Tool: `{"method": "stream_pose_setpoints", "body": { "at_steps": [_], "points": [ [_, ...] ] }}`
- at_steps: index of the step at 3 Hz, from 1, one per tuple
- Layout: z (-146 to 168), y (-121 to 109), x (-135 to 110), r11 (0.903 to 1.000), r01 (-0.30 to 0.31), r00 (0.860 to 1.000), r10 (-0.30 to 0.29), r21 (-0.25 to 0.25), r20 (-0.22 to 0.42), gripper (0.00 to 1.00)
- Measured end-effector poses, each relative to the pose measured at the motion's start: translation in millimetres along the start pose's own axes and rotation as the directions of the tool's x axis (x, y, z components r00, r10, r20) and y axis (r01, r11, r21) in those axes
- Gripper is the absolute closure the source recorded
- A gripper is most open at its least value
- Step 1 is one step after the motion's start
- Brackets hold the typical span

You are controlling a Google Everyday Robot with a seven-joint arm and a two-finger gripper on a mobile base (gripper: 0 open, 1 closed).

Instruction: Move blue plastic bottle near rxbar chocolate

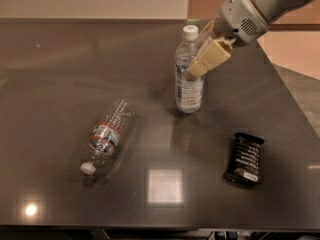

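Observation:
The blue plastic bottle (188, 86) is held upright just above the middle back of the dark table, white cap on top. My gripper (194, 66) comes in from the upper right and is shut on the bottle's upper body. One tan finger (209, 58) lies across the bottle's front; the other is hidden behind it. The rxbar chocolate (244, 158), a flat black wrapped bar, lies on the table to the front right of the bottle, roughly a bottle's height away.
A ribbed clear bottle with a red-and-blue label (106, 134) lies on its side at the front left, cap toward the front. The table's right edge (295, 109) runs diagonally past the bar. A bright light reflection (164, 185) sits on the tabletop in front.

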State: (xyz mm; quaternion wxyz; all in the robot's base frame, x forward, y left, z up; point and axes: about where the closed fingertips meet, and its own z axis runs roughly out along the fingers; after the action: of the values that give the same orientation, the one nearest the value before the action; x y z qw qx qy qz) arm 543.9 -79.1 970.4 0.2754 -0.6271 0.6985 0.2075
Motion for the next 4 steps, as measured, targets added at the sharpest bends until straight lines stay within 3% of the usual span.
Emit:
{"method": "stream_pose_setpoints", "body": {
  "at_steps": [3, 4],
  "points": [
    [-36.0, 57.1, 61.0, 0.996, -0.089, 0.995, 0.09, -0.008, 0.044, 1.0],
    [-33.5, 61.9, 69.5, 0.9951, -0.098, 0.994, 0.098, -0.007, 0.041, 1.0]
  ]
}}
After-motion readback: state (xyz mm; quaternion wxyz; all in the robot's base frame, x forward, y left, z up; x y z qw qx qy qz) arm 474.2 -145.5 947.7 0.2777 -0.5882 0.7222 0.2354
